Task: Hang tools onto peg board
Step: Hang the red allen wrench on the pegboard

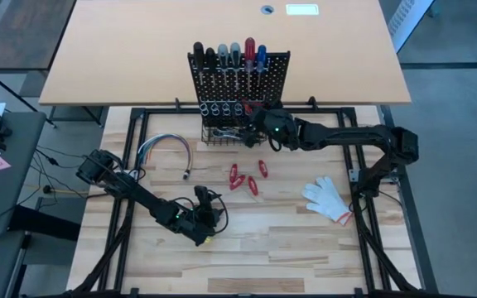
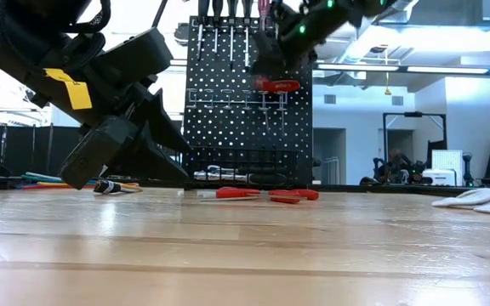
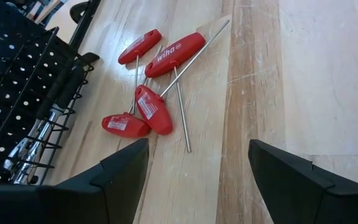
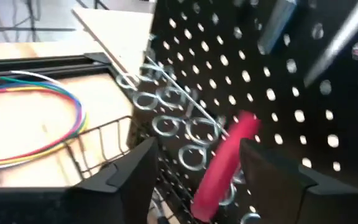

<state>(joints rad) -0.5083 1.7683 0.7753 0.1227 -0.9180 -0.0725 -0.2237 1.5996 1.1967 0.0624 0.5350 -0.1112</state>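
**Red T-handle at the ring row: letting go cleanly**

My right gripper [image 1: 259, 118] is up against the small upright black perforated metal peg board [image 1: 276, 70], at its row of silver ring holders [image 4: 166, 112]. Between my fingers sits a red T-handled driver [image 4: 225, 158], its handle resting on the rings. My jaws stand apart on either side of it, released rather than clenched, so the tool looks to be carried by the ring, not by me.

To do this well, I judge I should back straight away from the board with the jaws wide, so neither finger catches the handle and lifts it out.

My right arm reaches in long and high from the side, wrist turned toward the board. Below my gripper is the black wire basket [image 1: 222, 135]; nearer me, on the tan wooden tabletop [image 1: 305, 240], four more red-handled tools [image 3: 157, 84] lie in a loose cluster.

My left gripper [image 3: 197, 180] hovers over the tabletop, jaws wide and empty, facing that cluster.
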